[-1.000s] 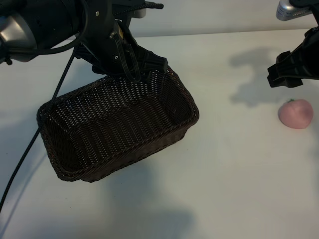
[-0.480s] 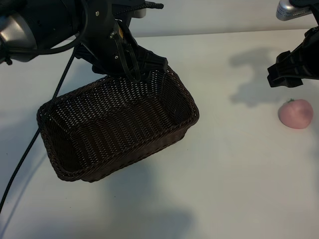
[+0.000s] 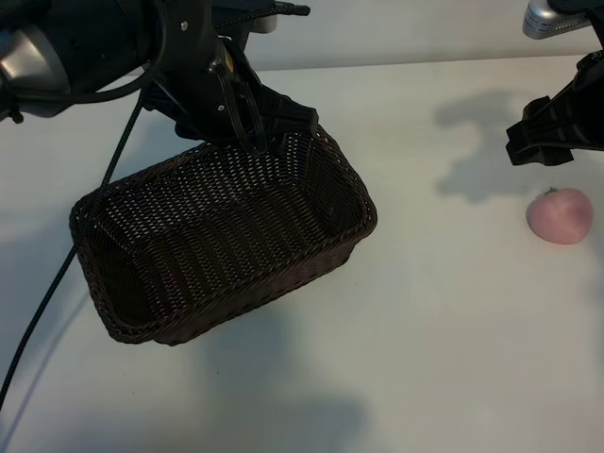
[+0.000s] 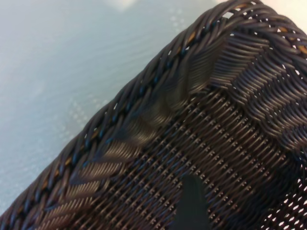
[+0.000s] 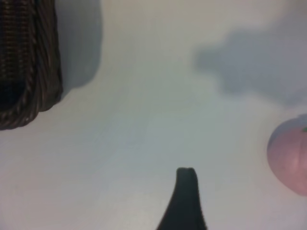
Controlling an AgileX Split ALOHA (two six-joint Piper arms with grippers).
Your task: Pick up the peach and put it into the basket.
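Your small round pale-pink peach (image 3: 561, 216) lies on the white worktop (image 3: 444, 311) at the exterior view's right side, just below and slightly right of your right tool (image 3: 540, 142), which hangs above it without touching it. That tool's black fingers stand apart with nothing between them; in the right wrist view one dark fingertip (image 5: 184, 191) shows over bare worktop, with the peach (image 5: 290, 160) off to one side at the edge of the view. The large dark-brown woven wicker basket (image 3: 222, 241) sits well apart from the peach, toward the exterior view's left, and holds nothing. Your left tool (image 3: 260, 127) hovers at the basket's far corner, its fingers also spread; the left wrist view looks down on the braided rim (image 4: 144, 103) and inner weave, with one fingertip (image 4: 192, 203) over the inside. You cannot tell whether that tool touches the rim.
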